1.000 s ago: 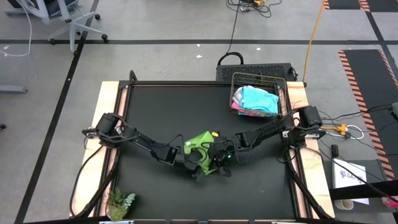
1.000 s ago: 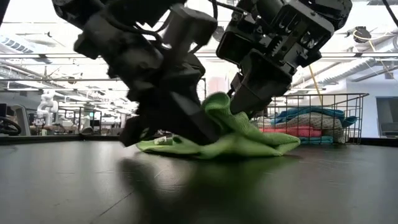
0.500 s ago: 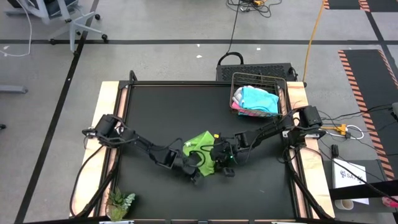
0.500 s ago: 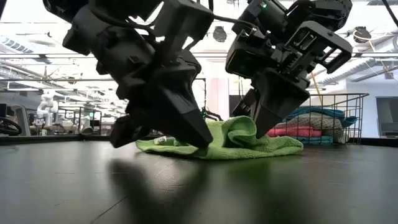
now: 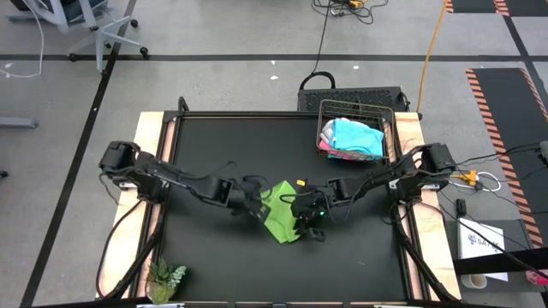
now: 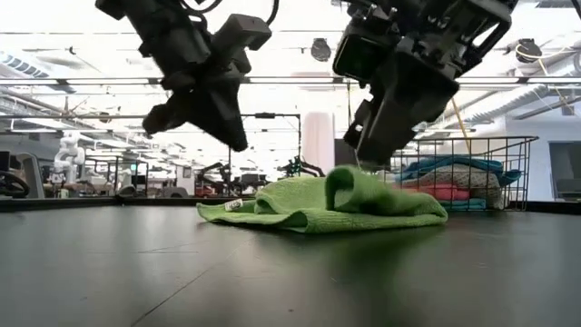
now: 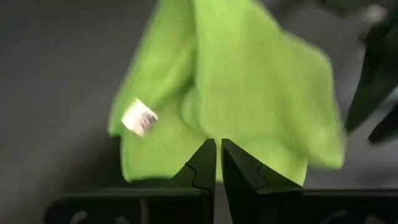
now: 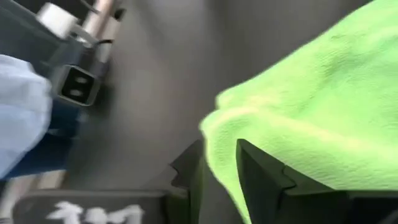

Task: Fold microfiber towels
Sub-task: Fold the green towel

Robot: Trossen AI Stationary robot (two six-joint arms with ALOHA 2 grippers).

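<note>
Right gripper hangs just below the middle of the high view, at the right edge of the lime green towel, which lies bunched and partly folded on the black table. The main risk, as I judge it, is a snag: in the right wrist view a fold of the cloth sits between the slightly parted fingers, so if this arm rises before the fabric slips free it could drag the top layer up and undo the fold. Whether those fingers are pinching the cloth or only straddling it, I cannot tell. A second risk is the raised hump at the centre of the low view; left unpressed, it may spring open. Left gripper sits at the towel's left edge in the high view and, in the low view, hangs clear above the table; its fingers are pressed together and hold nothing, their tips pointing at the cloth. The other towels lie piled in the wire basket at the upper right of the high view.
</note>
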